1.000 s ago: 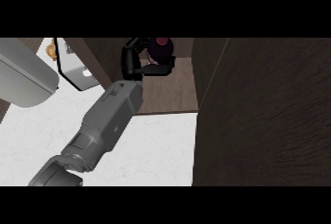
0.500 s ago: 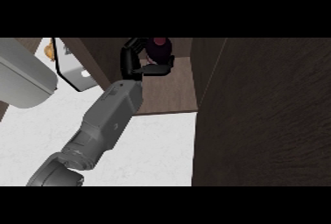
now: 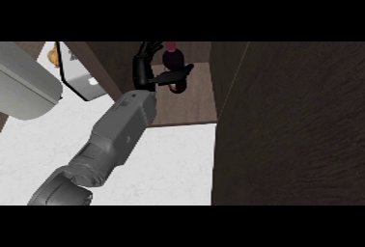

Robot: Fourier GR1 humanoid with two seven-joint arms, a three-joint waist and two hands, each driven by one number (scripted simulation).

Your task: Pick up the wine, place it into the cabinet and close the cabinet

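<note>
Head view, steep down. One grey forearm runs up from the lower left to a hand [image 3: 153, 72] inside the open cabinet [image 3: 189, 103]; by its place in the view it reads as the left, though I would not swear to it. The fingers have opened away from the wine [image 3: 173, 62], a dark bottle with a red top, let go on the brown cabinet floor near the back. Whether the base sits quite flat is hard to tell from this angle.

Other hand not seen. The dark cabinet door [image 3: 292, 125] fills the right side, standing open. White bench [image 3: 178, 164] below.

Step in hand, as I judge it: letting go of the bottle. Do it well by keeping the fingers and thumb clear of it and drawing the forearm straight out before swinging the door shut
</note>
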